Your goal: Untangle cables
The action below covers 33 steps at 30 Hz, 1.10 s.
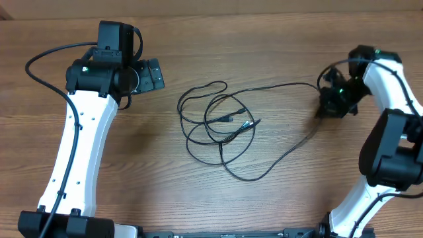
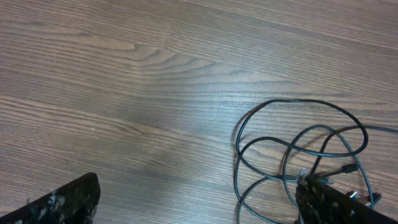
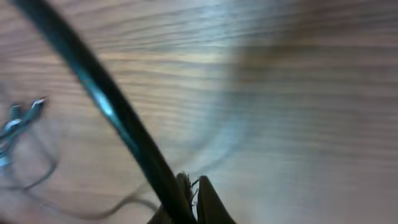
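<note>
The thin black cables (image 1: 248,124) lie in a loose tangle of loops at the table's middle. One strand runs right from the tangle to my right gripper (image 1: 334,99). The right wrist view shows that gripper (image 3: 194,186) shut on the strand (image 3: 106,102), which crosses the picture from the top left down into the fingertips. My left gripper (image 1: 149,74) hovers left of the tangle, open and holding nothing. In the left wrist view the loops (image 2: 292,100) lie at the right, partly behind the right finger (image 2: 336,202) of that gripper (image 2: 199,199).
Bare wooden table surrounds the tangle. A thicker black wire (image 1: 46,56) arcs from the left arm near the back left. The right arm's white links (image 1: 390,132) stand at the right edge.
</note>
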### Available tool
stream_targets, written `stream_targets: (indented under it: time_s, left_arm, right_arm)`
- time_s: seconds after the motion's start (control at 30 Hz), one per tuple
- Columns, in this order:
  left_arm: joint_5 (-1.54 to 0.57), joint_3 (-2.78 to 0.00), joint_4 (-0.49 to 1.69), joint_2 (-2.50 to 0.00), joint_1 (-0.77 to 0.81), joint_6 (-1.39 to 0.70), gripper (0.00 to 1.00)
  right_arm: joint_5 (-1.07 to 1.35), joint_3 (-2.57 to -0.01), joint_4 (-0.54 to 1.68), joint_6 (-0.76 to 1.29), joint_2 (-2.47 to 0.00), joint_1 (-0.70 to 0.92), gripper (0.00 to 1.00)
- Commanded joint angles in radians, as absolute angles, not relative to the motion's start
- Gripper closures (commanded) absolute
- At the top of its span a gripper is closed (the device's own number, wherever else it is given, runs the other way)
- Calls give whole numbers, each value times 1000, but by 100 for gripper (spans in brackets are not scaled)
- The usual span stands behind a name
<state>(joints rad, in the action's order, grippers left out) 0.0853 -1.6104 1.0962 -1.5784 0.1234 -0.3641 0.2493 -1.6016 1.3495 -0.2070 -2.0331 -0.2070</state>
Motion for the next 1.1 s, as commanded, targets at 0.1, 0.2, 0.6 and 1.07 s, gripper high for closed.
stream_targets:
  time_s: [0.1,0.2,0.6,1.07]
  left_arm:
    - [84,-1617,1095,-1583,124,-352,0]
    - [84,-1617,1095,-1583,124,-352,0]
    - [84,-1617,1095,-1583,124,-352,0]
    - [84,-1617,1095,-1583,124,-352,0]
  right_arm:
    - [338,-2248,1635,-209,-2011,-208,96]
    - [381,-2653,1694,-101,-2010,-208,96]
    - [333,-3126,1545,161,-1900,-238,96]
    - [12,-3126,1581,300,-1898,-598,96]
